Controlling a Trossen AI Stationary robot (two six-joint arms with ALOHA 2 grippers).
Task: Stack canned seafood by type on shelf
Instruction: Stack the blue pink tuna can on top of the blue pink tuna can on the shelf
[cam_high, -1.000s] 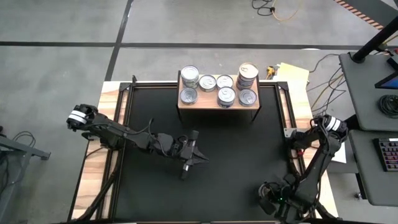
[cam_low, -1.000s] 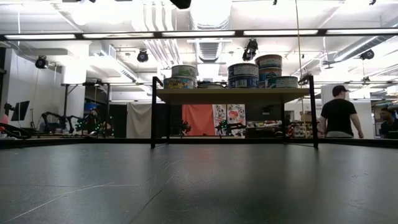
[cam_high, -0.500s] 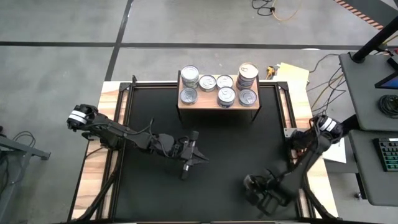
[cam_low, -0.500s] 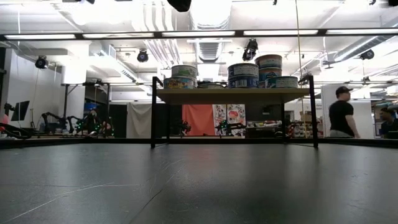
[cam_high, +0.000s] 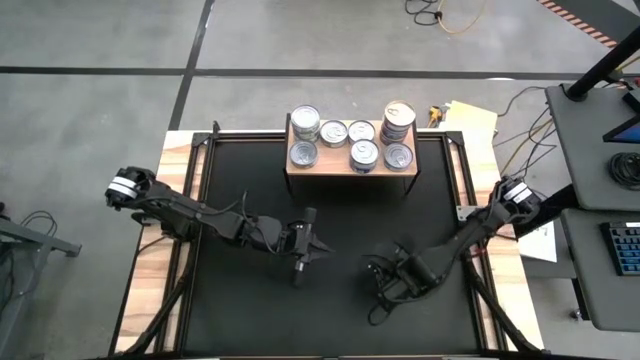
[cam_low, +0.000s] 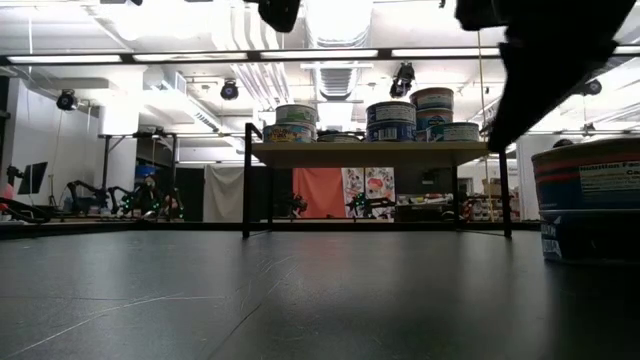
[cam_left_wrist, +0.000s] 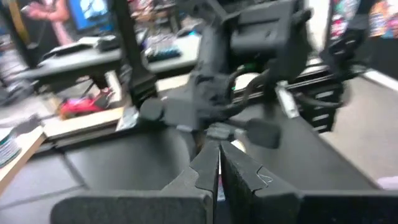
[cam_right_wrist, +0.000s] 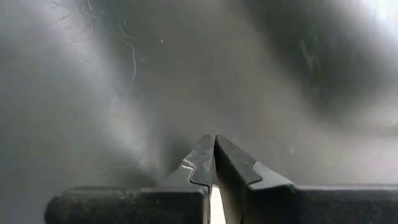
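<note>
The wooden shelf (cam_high: 333, 162) stands at the table's far edge and carries several silver-topped cans (cam_high: 364, 154), some of them stacked (cam_low: 391, 120). My left gripper (cam_high: 322, 250) is shut above the middle of the table and touches nothing. My right gripper (cam_high: 380, 285) is shut to its right, pointing steeply down at the bare black tabletop (cam_right_wrist: 186, 74). At the low view's right edge, close to the camera, a can (cam_low: 590, 200) shows with a darker one below it, under the right arm (cam_low: 545, 60). The high view does not show that can. My right gripper has nothing between its shut fingers (cam_right_wrist: 202, 158) in its wrist view. I cannot tell whether it touches the can at the low view's right edge; the place lies out of frame and under the arm.
Bare black tabletop (cam_high: 250, 320) lies between the shelf and the grippers and toward the near edge. Wooden strips (cam_high: 150, 280) run along the table's left and right sides. A desk with a keyboard (cam_high: 620, 245) stands beyond the right side.
My right gripper has swung from the table's near right corner toward the middle, rolling as it went, and stayed shut. A can has come into the low view at its right edge, where none showed before.
</note>
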